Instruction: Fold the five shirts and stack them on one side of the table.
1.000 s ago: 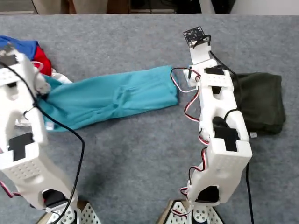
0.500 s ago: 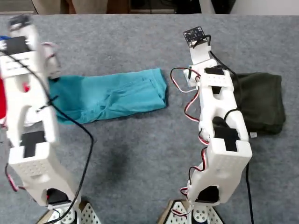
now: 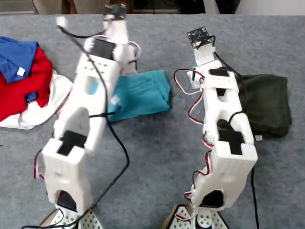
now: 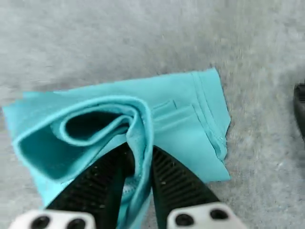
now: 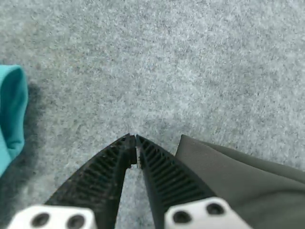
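One teal shirt (image 3: 143, 93) lies crosswise on the tabletop (image 3: 152, 162); left gripper (image 4: 140, 151) clamped on its doubled-over layer, hem end pointing toward the right gripper (image 5: 135, 143), which is closed, empty, beside the folded dark shirt (image 3: 267, 102)

A teal cloth shirt (image 3: 143, 93) lies doubled over near the middle, a dark green cloth shirt (image 3: 269, 107) sits folded at three o'clock, and a crumpled blue cloth shirt (image 3: 16, 52), red cloth shirt (image 3: 24, 88) and white cloth shirt (image 3: 47, 102) lie heaped at ten o'clock.
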Motion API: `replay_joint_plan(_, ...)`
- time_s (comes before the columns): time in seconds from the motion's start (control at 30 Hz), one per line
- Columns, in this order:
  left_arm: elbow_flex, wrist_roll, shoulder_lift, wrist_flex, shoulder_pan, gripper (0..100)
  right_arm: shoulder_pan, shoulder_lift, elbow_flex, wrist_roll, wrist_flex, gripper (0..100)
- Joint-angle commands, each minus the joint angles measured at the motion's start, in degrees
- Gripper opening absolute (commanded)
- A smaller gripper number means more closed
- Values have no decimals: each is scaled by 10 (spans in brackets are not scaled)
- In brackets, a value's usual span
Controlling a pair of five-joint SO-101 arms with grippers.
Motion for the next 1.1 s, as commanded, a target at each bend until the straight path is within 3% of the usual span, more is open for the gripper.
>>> replay_joint_plan(0.0,-53,9,28,-6,28,21,16,-24,-5,-7,-11,5)
replay_joint_plan(0.4,-216,40,157,12,85,21,16,-24,-5,-7,-11,5)
replay_joint_plan(0.73,-275,41,209,12,83,26,19,-23,-5,-7,-11,5)
replay_joint_plan(0.93,-274,118,206,14,71,226,19,-23,-5,-7,-11,5)
replay_joint_plan(1.07,-307,148,204,43,47,238,19,-23,-5,-7,-11,5)
